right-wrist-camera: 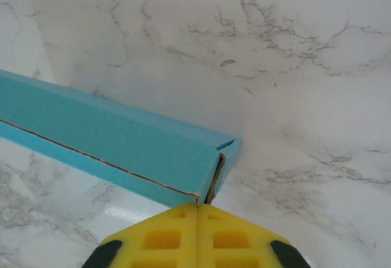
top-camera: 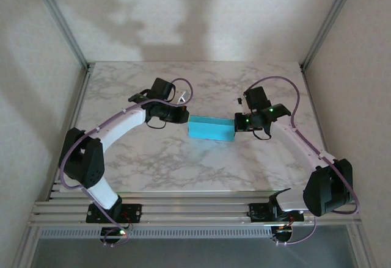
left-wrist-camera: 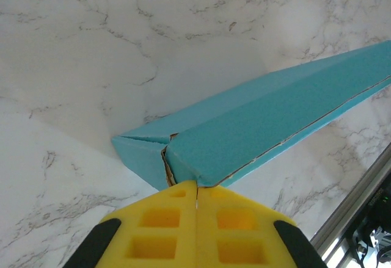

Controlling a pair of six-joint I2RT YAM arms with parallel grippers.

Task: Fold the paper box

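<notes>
The paper box (top-camera: 211, 127) lies turquoise side out in the middle of the marble table, a long shallow folded shape. My left gripper (top-camera: 183, 116) meets its left end and my right gripper (top-camera: 237, 123) its right end. In the left wrist view the yellow pads (left-wrist-camera: 165, 225) are pressed together, and the corner of the box (left-wrist-camera: 263, 127) runs into the seam at my left gripper's tip (left-wrist-camera: 197, 187). In the right wrist view my right gripper (right-wrist-camera: 198, 207) is likewise shut, with the end edge of the box (right-wrist-camera: 122, 140) caught between its pads.
The marble table (top-camera: 201, 164) has bare surface in front of and behind the box. Aluminium rails (top-camera: 195, 210) run along the near edge by the arm bases, and one rail (left-wrist-camera: 354, 213) shows in the left wrist view. Frame posts (top-camera: 61, 21) stand at the back corners.
</notes>
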